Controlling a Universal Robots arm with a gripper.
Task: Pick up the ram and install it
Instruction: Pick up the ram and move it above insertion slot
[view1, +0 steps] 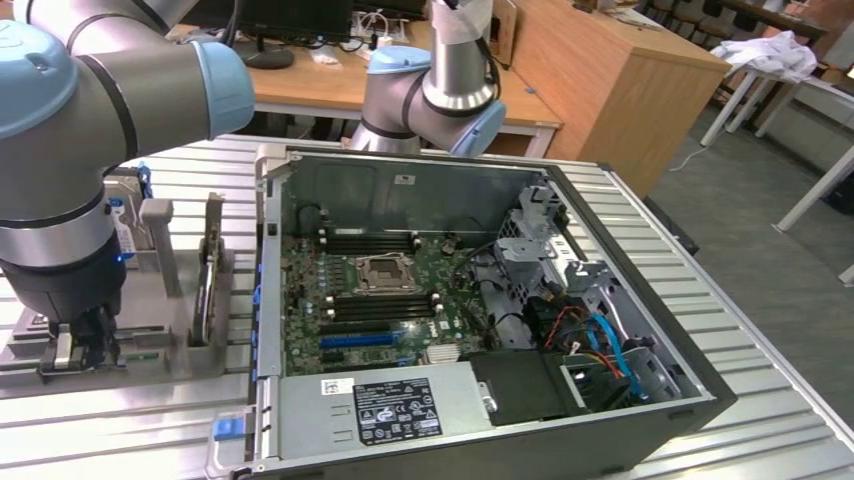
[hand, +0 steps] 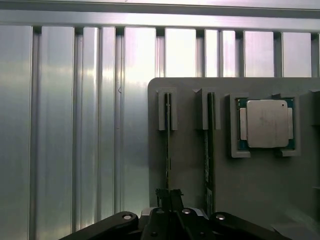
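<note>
Gripper (hand: 169, 196) pinches the edge-on ram (hand: 167, 131), its chips hidden.

Robotics lab, industrial robot arm (view1: 147, 80), ribbed metal workbench (view1: 754, 320), opened desktop computer case (view1: 400, 178), wooden office desks (view1: 587, 70) behind

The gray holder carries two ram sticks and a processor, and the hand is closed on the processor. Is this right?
No. The wrist view shows the hand closed on a ram stick, the one farther from the processor, not on the processor. The holder does carry two ram sticks and a processor.
</note>
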